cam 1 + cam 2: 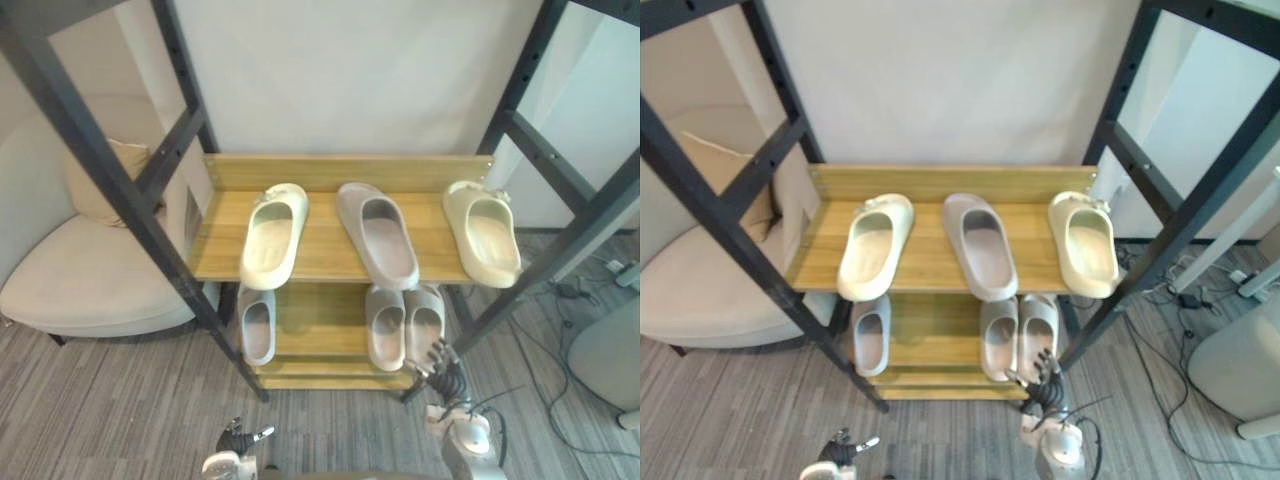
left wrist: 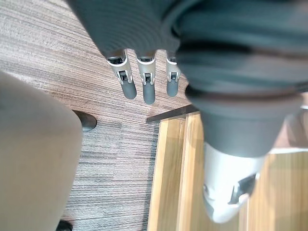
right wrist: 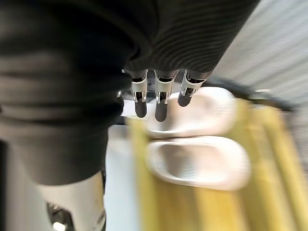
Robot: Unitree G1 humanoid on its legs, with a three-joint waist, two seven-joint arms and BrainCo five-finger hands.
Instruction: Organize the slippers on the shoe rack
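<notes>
**Shoe rack** (image 1: 340,172): two wooden shelves, directly ahead of both hands, set between the posts of a black metal frame (image 1: 100,165). A cream armchair (image 1: 90,275) sits beyond the left hand, off to its outer side.

**Upper shelf** (image 1: 325,255), above and beyond the right hand: three slippers, toes to the wall. A left cream slipper (image 1: 272,235) and a right cream slipper (image 1: 483,232) match but lie well apart. A taupe slipper (image 1: 378,232) lies between them.

**Lower shelf** (image 1: 310,335): a single grey slipper (image 1: 257,325) lies ahead of the left hand. A pair of grey slippers (image 1: 386,325) lies side by side, touching, at the right hand's fingertips.

**Right hand** (image 1: 440,365): fingers straight and slightly spread, holding nothing. The tips are at the heel of the pair's outer slipper (image 1: 426,325); contact cannot be confirmed.

**Left hand** (image 1: 240,440): low, short of the rack, fingers straight, empty.

**Assessment:** sorting is incomplete, since the cream pair is split. The step in hand appears to be the right hand's reach toward the lower-shelf pair. The next move likely calls for curling the fingers over one heel rim. That must be done without striking the frame post just beside the hand's outer side.
</notes>
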